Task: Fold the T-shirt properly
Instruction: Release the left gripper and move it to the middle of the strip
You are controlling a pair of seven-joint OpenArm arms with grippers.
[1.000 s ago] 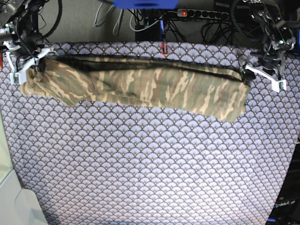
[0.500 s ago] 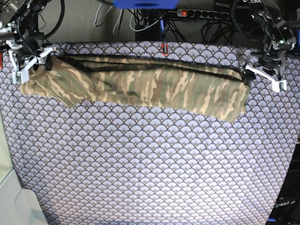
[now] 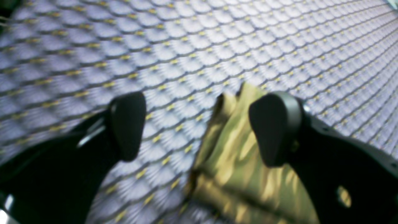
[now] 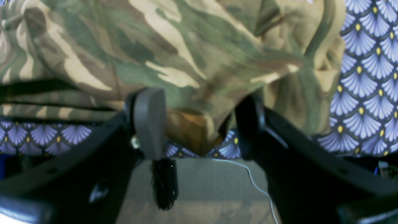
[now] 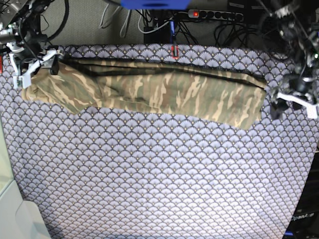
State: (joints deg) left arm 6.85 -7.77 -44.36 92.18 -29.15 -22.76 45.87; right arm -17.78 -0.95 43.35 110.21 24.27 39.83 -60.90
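The camouflage T-shirt lies as a long folded strip across the far part of the purple scallop-patterned cloth. My right gripper is at the shirt's left end. In the right wrist view this gripper is open, and a bunched edge of the T-shirt lies between its fingers. My left gripper is open just right of the shirt's right end. In the left wrist view the left gripper hangs over the cloth, with the shirt's corner under its right finger.
A power strip and tangled cables run behind the table's far edge. A small red clip sits at the far edge, middle. A white object stands at the near left corner. Grey floor with a cable shows beyond the table edge.
My left gripper has moved down and to the right, away from the shirt's right end. My right gripper has shifted slightly up at the shirt's left end. The shirt has barely moved.
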